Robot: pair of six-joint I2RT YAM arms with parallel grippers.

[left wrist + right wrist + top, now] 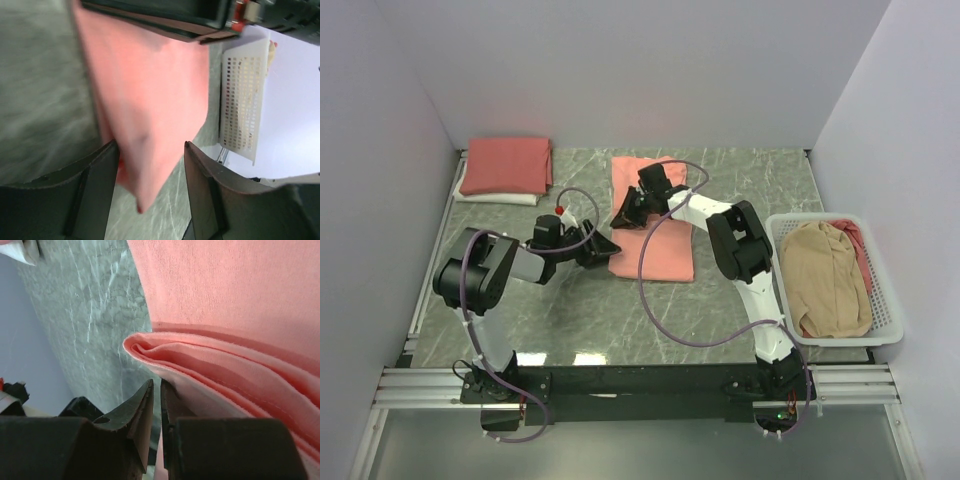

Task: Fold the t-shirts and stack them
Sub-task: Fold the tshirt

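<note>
The salmon shirt [665, 255] is thin, limp cotton: light, and with no stiffness to keep an edge straight, so it will sag and slide out of its folds if it is lifted from one point only. My judgement is that it should be taken at two spread points along one long side, pinching through all the layers at the folded edge rather than the top ply alone. It lies near the middle of the table [600, 310], reaching toward 12 o'clock, already narrowed into a long strip with smooth, matte, plain-coloured cloth and a soft rolled fold along its 9 o'clock side. The right gripper [623, 213] sits at that side. In its wrist view the jaws are almost together right at the rolled fold, with a sliver of pink between them, so it appears to be pinching a layer there. The left gripper [598, 250] is at the strip's 7 o'clock corner, its fingers [97, 190] standing apart with the corner of the cloth loose between them, not yet clamped. The folded stack [507, 165], salmon on white, rests at 10 o'clock. At 3 o'clock, a crumpled tan shirt [830, 280] waits in the basket [888, 300].
</note>
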